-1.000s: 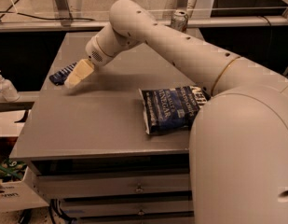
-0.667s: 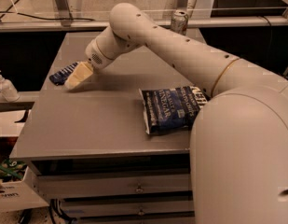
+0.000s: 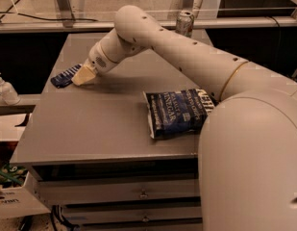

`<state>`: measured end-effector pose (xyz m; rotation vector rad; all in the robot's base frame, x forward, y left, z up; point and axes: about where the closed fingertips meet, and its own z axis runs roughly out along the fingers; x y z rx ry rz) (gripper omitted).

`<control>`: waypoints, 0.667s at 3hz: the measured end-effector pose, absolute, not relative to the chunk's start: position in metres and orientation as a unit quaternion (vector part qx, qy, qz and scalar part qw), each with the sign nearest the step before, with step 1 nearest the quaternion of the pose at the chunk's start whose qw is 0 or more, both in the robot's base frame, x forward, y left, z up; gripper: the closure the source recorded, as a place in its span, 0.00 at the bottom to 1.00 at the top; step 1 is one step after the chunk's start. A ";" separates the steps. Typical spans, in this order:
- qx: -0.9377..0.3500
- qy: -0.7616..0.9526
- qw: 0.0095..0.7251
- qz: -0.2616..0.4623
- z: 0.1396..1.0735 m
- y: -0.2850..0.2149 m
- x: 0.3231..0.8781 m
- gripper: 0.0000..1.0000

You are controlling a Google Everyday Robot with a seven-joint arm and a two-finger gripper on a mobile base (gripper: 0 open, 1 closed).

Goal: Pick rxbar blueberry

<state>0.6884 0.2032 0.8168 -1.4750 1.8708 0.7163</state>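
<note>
The rxbar blueberry (image 3: 64,76) is a small flat dark navy bar with white text. It lies at the left edge of the grey table (image 3: 100,124). My gripper (image 3: 82,75) has cream-coloured fingers and sits low over the bar's right end, touching or nearly touching it. The white arm reaches to it from the right across the table. The bar's right end is hidden behind the gripper.
A large blue-and-white chip bag (image 3: 179,112) lies on the table's right side, partly under my arm. A metal can (image 3: 185,23) stands at the back edge. A white pump bottle (image 3: 5,89) stands on a ledge left of the table. Drawers run below the tabletop.
The gripper has shifted very slightly toward the bar. The bar and the chip bag have not moved.
</note>
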 end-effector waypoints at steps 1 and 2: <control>-0.560 0.714 0.323 0.270 0.822 0.199 0.689 0.86; -0.559 0.708 0.339 0.267 0.839 0.194 0.686 1.00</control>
